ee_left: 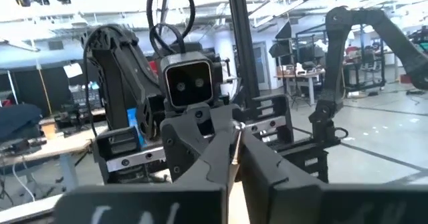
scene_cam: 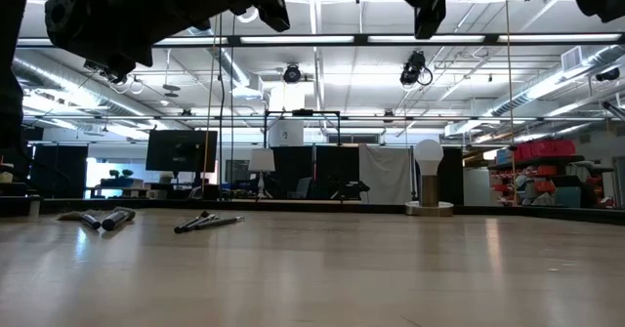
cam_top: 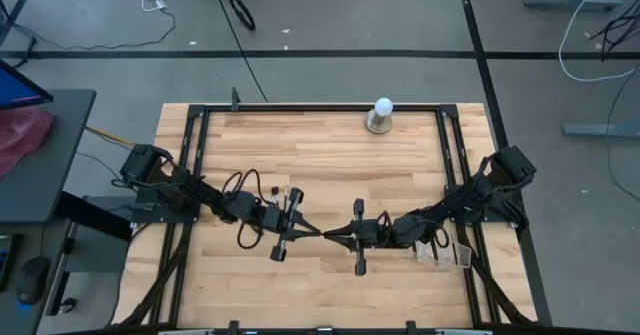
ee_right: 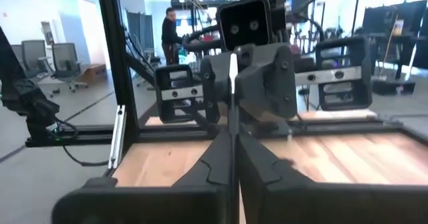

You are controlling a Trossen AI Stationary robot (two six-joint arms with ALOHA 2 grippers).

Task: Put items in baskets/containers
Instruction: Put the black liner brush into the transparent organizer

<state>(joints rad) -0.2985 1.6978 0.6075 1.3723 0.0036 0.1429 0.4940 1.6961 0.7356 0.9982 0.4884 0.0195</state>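
My two grippers meet tip to tip above the middle of the table: left gripper point(cam_top: 312, 232), right gripper point(cam_top: 336, 237). Both look shut on one thin brush point(cam_top: 324, 235) that spans between them. In the left wrist view it is a thin pale sliver point(ee_left: 233, 150). In the right wrist view it is a pale streak point(ee_right: 232, 70). The clear organiser point(cam_top: 447, 256) stands on the table under the right arm. Other dark brushes point(scene_cam: 208, 223) point(scene_cam: 103, 218) lie flat on the wood in the low view. My left gripper pinches one end of the thin brush point(ee_left: 233, 158) between its two fingers, coming level from the table's left, fingers along the brush. The brush is held clear of the table. My right gripper pinches the other end point(ee_right: 233, 127) between its fingers, level from the table's right, along the brush.
A white ball on a round metal base point(cam_top: 382, 115) stands near the far edge. A black frame point(cam_top: 300, 106) borders the table's far, left and right sides. Bare wood lies between the arms and the far edge.
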